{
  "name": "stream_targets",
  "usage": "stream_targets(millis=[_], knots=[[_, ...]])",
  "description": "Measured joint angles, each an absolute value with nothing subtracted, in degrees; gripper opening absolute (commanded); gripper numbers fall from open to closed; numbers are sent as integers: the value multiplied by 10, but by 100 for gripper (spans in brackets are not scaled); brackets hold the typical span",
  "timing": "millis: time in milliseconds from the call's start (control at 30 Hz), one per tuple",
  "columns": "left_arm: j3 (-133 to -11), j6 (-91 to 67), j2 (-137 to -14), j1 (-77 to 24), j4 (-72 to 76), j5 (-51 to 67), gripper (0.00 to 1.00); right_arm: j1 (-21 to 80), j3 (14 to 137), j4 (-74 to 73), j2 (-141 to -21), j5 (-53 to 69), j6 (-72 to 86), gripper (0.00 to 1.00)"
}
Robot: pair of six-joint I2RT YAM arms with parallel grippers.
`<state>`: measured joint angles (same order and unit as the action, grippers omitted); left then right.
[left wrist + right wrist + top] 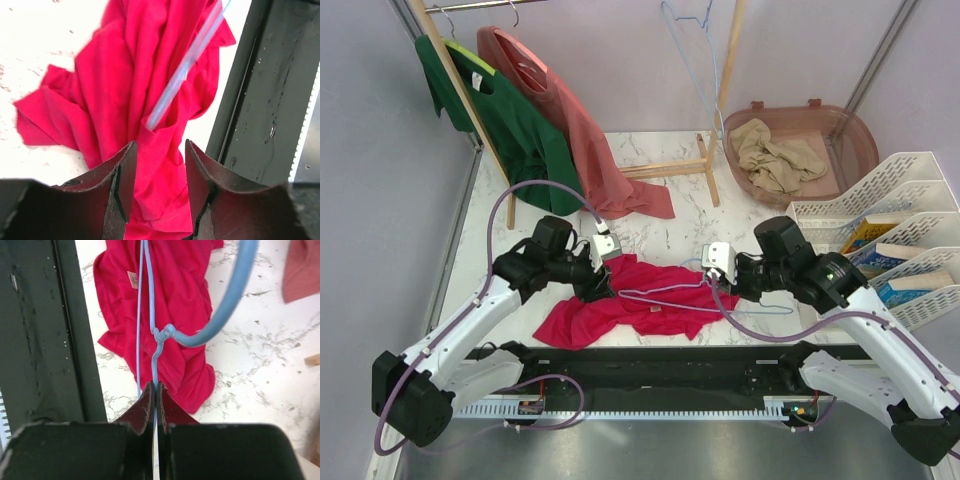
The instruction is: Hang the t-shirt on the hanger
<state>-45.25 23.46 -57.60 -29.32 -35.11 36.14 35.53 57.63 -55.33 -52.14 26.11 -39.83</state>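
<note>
The crimson t-shirt (pixel 630 300) lies crumpled on the marble table between the arms. The pale-blue hanger (pixel 665 293) lies across it, its right end past the cloth. My left gripper (pixel 600 282) is at the shirt's left part. In the left wrist view the t-shirt (pixel 125 75) runs between the open jaws of my left gripper (pixel 160 167), and the hanger wire (pixel 185 70) goes into a fold of the cloth. My right gripper (pixel 717 277) is shut on the hanger wire (pixel 152 315) just below the hook, as the right wrist view (pixel 156 390) shows, with the t-shirt (pixel 180 295) beyond it.
A green shirt (pixel 520 130) and a salmon shirt (pixel 582 130) hang on a wooden rack (pixel 665 168) at the back left. A second wire hanger (pixel 695 50) hangs above. A basket (pixel 840 130) with beige cloth and a white file rack (pixel 905 225) stand right. A black rail (pixel 650 365) runs along the near edge.
</note>
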Motion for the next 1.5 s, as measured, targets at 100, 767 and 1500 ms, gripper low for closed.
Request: stream_targets(millis=[100, 767, 1500], knots=[[-446, 234, -582, -293, -351, 364, 52, 355, 576, -552, -498, 245, -399, 0], [-446, 235, -613, -293, -328, 368, 55, 355, 573, -583, -523, 234, -434, 0], [-446, 235, -609, -293, -326, 368, 57, 355, 625, -610, -550, 258, -422, 0]])
